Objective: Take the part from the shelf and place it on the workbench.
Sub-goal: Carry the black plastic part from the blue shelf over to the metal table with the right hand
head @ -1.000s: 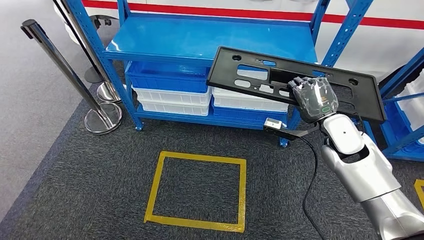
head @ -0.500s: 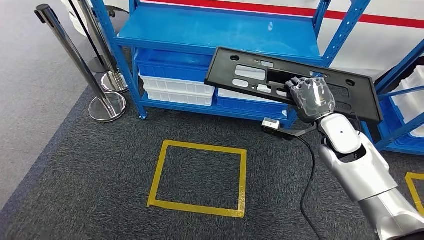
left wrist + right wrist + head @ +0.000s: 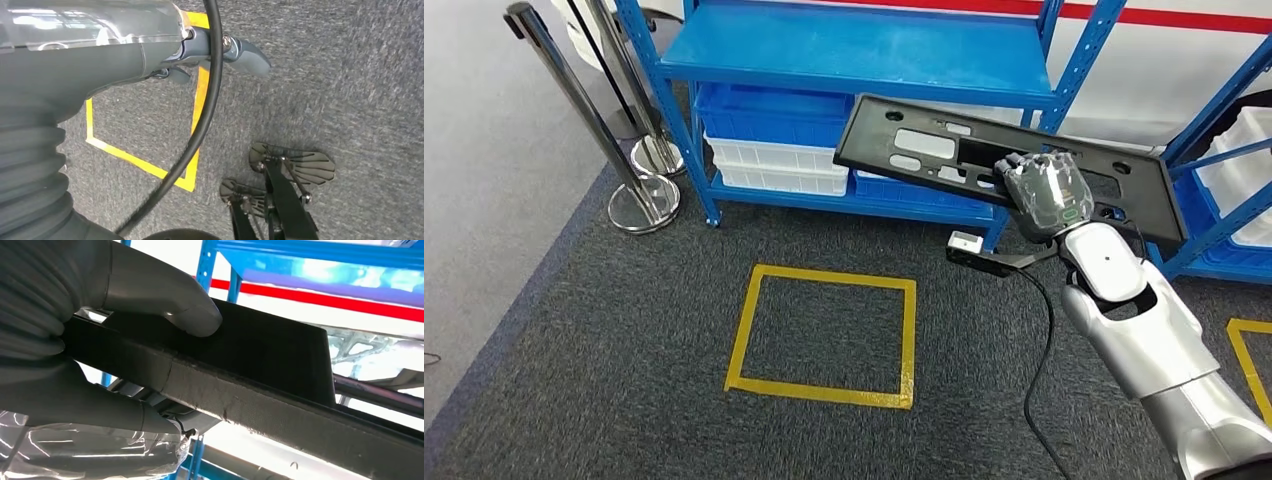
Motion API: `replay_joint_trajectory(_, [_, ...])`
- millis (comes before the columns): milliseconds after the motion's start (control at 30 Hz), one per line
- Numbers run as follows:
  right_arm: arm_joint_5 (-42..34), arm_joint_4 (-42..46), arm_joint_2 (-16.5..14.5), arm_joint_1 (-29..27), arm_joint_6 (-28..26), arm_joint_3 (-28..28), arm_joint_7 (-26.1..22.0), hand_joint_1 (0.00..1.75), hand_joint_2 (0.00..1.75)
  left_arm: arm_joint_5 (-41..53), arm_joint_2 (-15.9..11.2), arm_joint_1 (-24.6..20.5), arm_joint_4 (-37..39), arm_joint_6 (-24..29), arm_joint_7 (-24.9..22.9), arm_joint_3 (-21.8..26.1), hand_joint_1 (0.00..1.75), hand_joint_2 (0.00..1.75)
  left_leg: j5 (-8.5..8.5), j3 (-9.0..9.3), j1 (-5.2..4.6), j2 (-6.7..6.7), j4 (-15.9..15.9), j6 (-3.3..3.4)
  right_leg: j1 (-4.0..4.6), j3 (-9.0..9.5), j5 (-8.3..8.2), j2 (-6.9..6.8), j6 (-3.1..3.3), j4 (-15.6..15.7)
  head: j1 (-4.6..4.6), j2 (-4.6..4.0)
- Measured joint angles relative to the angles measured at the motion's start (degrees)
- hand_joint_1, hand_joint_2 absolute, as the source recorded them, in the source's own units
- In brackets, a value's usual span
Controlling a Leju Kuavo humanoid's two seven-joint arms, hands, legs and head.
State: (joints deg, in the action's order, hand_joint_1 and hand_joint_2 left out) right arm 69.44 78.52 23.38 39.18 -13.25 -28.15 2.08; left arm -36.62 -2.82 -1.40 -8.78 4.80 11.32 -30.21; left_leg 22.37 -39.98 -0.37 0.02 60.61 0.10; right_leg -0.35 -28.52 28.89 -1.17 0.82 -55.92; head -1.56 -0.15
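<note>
The part (image 3: 864, 140) is a long flat black plastic panel with several cut-outs. My right hand (image 3: 1044, 195) grips it near its middle and holds it level in the air, in front of the blue shelf (image 3: 854, 50). In the right wrist view the thumb (image 3: 165, 300) presses on one face of the part (image 3: 270, 355) and the fingers wrap the other face. My left hand (image 3: 100, 55) hangs over the carpet with nothing in it, a finger (image 3: 245, 50) stretched out.
Blue and white bins (image 3: 774, 160) fill the shelf's low level. A yellow tape square (image 3: 824, 335) marks the dark carpet. Two chrome stanchions (image 3: 639, 205) stand at the left. Another blue rack (image 3: 1224, 200) stands at the right. A black cable (image 3: 1044, 330) hangs by my right arm.
The whole picture has shifted, so the camera has moved; the shelf and the stanchions sit differently in the frame. My right hand keeps the same hold on the part.
</note>
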Motion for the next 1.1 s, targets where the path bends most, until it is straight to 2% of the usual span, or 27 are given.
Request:
replay_joint_trajectory(67, [-0.15,-0.05,-0.2,0.0,0.33,-0.22,-0.12,1.68,1.75,-0.07,0.04,0.02,-0.01,-0.11,0.05,0.0,0.0,1.75,4.83,-2.12,0.45,-0.05,6.66,-0.76,-0.14,-0.75,-0.79,-0.34,0.37,0.09,-0.01,0.0])
replay_joint_trajectory(100, [-0.24,-0.09,-0.28,0.0,0.54,-0.32,-0.15,1.68,1.75,-0.15,0.04,0.04,-0.01,-0.17,0.08,0.0,0.0,1.75,6.58,-3.19,0.72,-0.04,10.39,-1.11,-0.18,-1.17,-1.06,-0.5,0.33,0.0,-0.01,0.0])
replay_joint_trajectory(133, [-0.33,-0.13,-0.33,-0.02,0.72,-0.45,-0.17,1.68,1.75,-0.28,0.04,0.06,-0.01,-0.25,0.11,0.0,0.0,1.75,7.35,-3.73,0.97,-0.02,12.97,-1.44,-0.24,-1.57,-1.27,-0.73,0.23,-0.15,-0.01,0.0])
replay_joint_trajectory(167, [-0.43,-0.19,-0.37,-0.03,0.86,-0.62,-0.18,1.68,1.75,-0.42,0.04,0.07,-0.01,-0.32,0.15,0.0,0.0,1.75,6.97,-3.29,1.2,0.04,13.46,-1.74,-0.36,-1.92,-1.38,-1.03,0.11,-0.38,-0.01,0.0])
replay_joint_trajectory(200, [-0.54,-0.22,-0.38,-0.04,0.95,-0.75,-0.18,1.68,1.75,-0.54,0.04,0.07,-0.01,-0.36,0.19,0.0,0.0,1.75,5.69,-1.7,1.43,0.25,11.53,-2.01,-0.54,-2.21,-1.37,-1.38,-0.07,-0.71,-0.01,0.0])
replay_joint_trajectory(267, [-0.72,-0.27,-0.38,-0.02,1.01,-0.9,-0.17,1.68,1.75,-0.68,0.05,0.02,-0.01,-0.42,0.26,0.0,0.0,1.75,3.25,3.05,1.48,1.85,4.15,-2.39,-0.68,-2.67,-1.03,-2.16,-0.69,-1.52,-0.02,0.0])
replay_joint_trajectory(300, [-0.78,-0.27,-0.38,0.0,1.04,-0.9,-0.16,1.68,1.75,-0.73,0.03,-0.02,-0.01,-0.45,0.28,0.0,0.0,1.75,2.66,4.74,1.28,2.72,1.2,-2.18,-0.6,-2.86,-0.87,-2.56,-1.08,-1.86,-0.01,0.0])
replay_joint_trajectory(333, [-0.84,-0.27,-0.37,0.03,1.09,-0.91,-0.15,1.68,1.75,-0.77,0.03,-0.04,-0.01,-0.47,0.33,0.0,0.0,1.75,2.66,5.5,1.04,3.32,-0.42,-1.83,-0.41,-3.01,-0.79,-2.96,-1.43,-2.15,0.0,0.0])
replay_joint_trajectory(367, [-0.9,-0.27,-0.37,0.05,1.16,-0.92,-0.14,1.68,1.75,-0.8,0.03,-0.03,-0.01,-0.43,0.44,0.0,0.0,1.75,2.9,5.52,0.78,3.35,-0.79,-1.34,-0.26,-3.13,-0.83,-3.42,-1.7,-2.27,0.0,0.0])
replay_joint_trajectory(433, [-0.98,-0.27,-0.37,0.12,1.32,-0.97,-0.15,1.68,1.75,-0.86,0.02,0.03,-0.01,-0.13,1.01,0.0,0.0,1.75,2.62,5.12,0.87,2.31,-1.2,-0.27,-0.32,-3.19,-0.74,-4.08,-2.22,-2.4,0.01,0.0])
replay_joint_trajectory(467, [-1.03,-0.26,-0.37,0.16,1.41,-0.97,-0.15,1.68,1.75,-0.86,0.03,0.02,-0.01,0.09,1.41,-0.01,0.0,1.75,2.4,5.05,0.93,1.77,-1.41,0.27,-0.53,-3.44,-0.1,-3.45,-2.43,-2.96,0.01,0.0])
replay_joint_trajectory(533, [-1.15,-0.26,-0.32,0.19,1.58,-0.97,-0.13,1.68,1.75,-0.87,0.04,-0.1,-0.01,0.4,1.97,-0.02,0.0,1.75,1.96,4.93,1.06,0.75,-1.81,1.13,-0.86,-5.45,2.9,-1.02,-2.65,-7.38,0.02,0.0])
replay_joint_trajectory(567, [-1.23,-0.27,-0.29,0.17,1.68,-0.97,-0.11,1.68,1.75,-0.89,0.04,-0.16,-0.01,0.44,2.11,-0.02,0.0,1.75,1.82,4.79,1.01,0.2,-1.85,1.38,-0.91,-7.29,4.88,0.12,-2.67,-11.33,0.02,0.0])
replay_joint_trajectory(600, [-1.31,-0.3,-0.26,0.11,1.76,-0.99,-0.1,1.68,1.75,-0.9,0.04,-0.18,-0.01,0.45,2.17,-0.02,0.0,1.75,1.73,4.66,0.92,-0.38,-1.85,1.53,-0.9,-9.28,6.49,0.61,-2.68,-15.4,0.02,0.0])
replay_joint_trajectory(633, [-1.38,-0.33,-0.24,0.02,1.84,-1.02,-0.1,1.68,1.75,-0.91,0.04,-0.17,-0.01,0.44,2.21,-0.02,0.0,1.75,1.65,4.59,0.82,-1.0,-1.84,1.64,-0.88,-10.82,7.23,0.81,-2.66,-18.4,0.02,0.0])
replay_joint_trajectory(667, [-1.45,-0.38,-0.23,-0.06,1.89,-1.04,-0.1,1.68,1.75,-0.92,0.04,-0.15,-0.01,0.4,2.23,-0.02,0.0,1.75,1.58,4.55,0.7,-1.66,-1.82,1.73,-0.87,-11.51,6.85,0.9,-2.58,-19.48,0.02,0.0])
replay_joint_trajectory(700, [-1.5,-0.42,-0.23,-0.1,1.91,-1.06,-0.11,1.68,1.75,-0.93,0.04,-0.13,-0.01,0.37,2.23,-0.02,0.0,1.75,1.53,4.55,0.6,-2.33,-1.77,1.77,-0.87,-11.08,5.37,1.0,-2.4,-18.26,0.01,0.0])
replay_joint_trajectory(733, [-1.54,-0.43,-0.23,-0.08,1.92,-1.06,-0.11,1.68,1.75,-0.95,0.04,-0.12,-0.01,0.33,2.24,-0.02,0.0,1.75,1.5,4.59,0.52,-3.0,-1.71,1.77,-0.86,-9.64,3.09,1.34,-2.13,-15.0,0.01,0.0])
replay_joint_trajectory(800, [-1.58,-0.43,-0.22,0.09,1.92,-1.04,-0.12,1.68,1.75,-0.95,0.16,-0.18,-0.01,0.3,2.25,-0.02,0.0,1.75,1.38,4.39,0.47,-4.22,-1.49,1.58,-0.86,-6.32,-0.65,3.75,-1.45,-7.38,0.01,0.0])
replay_joint_trajectory(833, [-1.59,-0.43,-0.19,0.19,1.92,-1.03,-0.12,1.68,1.75,-0.95,0.21,-0.22,-0.01,0.3,2.26,-0.02,0.0,1.75,1.23,4.06,0.54,-4.8,-1.37,1.33,-0.81,-5.28,-1.5,4.77,-1.23,-4.82,0.02,0.0])
replay_joint_trajectory(867, [-1.6,-0.43,-0.15,0.26,1.93,-1.03,-0.11,1.68,1.75,-0.95,0.26,-0.22,-0.01,0.3,2.26,-0.02,0.0,1.75,1.01,3.65,0.68,-5.38,-1.32,0.97,-0.73,-4.93,-1.62,5.46,-1.12,-3.66,0.02,0.0])
replay_joint_trajectory(933, [-1.6,-0.43,-0.13,0.35,1.94,-1.04,-0.11,1.68,1.75,-0.95,0.27,-0.08,-0.01,0.28,2.26,-0.02,0.0,1.75,0.54,3.05,0.87,-6.54,-1.43,0.12,-0.75,-4.89,-1.68,4.57,-1.01,-2.98,0.02,0.0])
replay_joint_trajectory(967, [-1.6,-0.42,-0.17,0.4,1.96,-1.05,-0.11,1.68,1.75,-0.95,0.3,0.03,-0.01,0.28,2.26,-0.02,0.0,1.75,0.75,2.77,0.8,-6.23,-1.15,-0.26,-0.87,-4.79,-1.87,3.9,-0.85,-2.65,0.01,0.0])
replay_joint_trajectory(1000, [-1.6,-0.41,-0.2,0.46,1.98,-1.07,-0.11,1.68,1.75,-0.96,0.31,0.07,-0.01,0.27,2.27,-0.03,0.0,1.75,1.57,2.24,0.7,-5.24,-0.04,-0.62,-0.99,-4.66,-2.09,3.19,-0.59,-2.31,0.01,0.0])
replay_joint_trajectory(1033, [-1.62,-0.41,-0.23,0.52,2.0,-1.07,-0.11,1.68,1.75,-0.96,0.28,0.04,-0.01,0.27,2.28,-0.03,0.0,1.75,3.04,1.26,0.64,-3.83,2.22,-0.94,-1.1,-4.53,-2.28,2.42,-0.36,-2.02,0.01,0.0])
replay_joint_trajectory(1067, [-1.63,-0.41,-0.23,0.56,2.04,-1.07,-0.1,1.68,1.75,-0.97,0.26,-0.02,-0.01,0.27,2.29,-0.03,0.0,1.75,5.0,-0.17,0.69,-2.21,5.6,-1.2,-0.96,-4.49,-2.37,1.69,-0.23,-1.98,0.0,0.0])
replay_joint_trajectory(1100, [-1.65,-0.42,-0.23,0.58,2.1,-1.07,-0.1,1.68,1.75,-0.97,0.22,-0.08,-0.01,0.27,2.29,-0.04,0.0,1.75,6.88,-1.73,0.83,-1.25,9.42,-1.44,-0.88,-4.57,-2.39,1.01,-0.14,-2.03,-0.01,0.0])
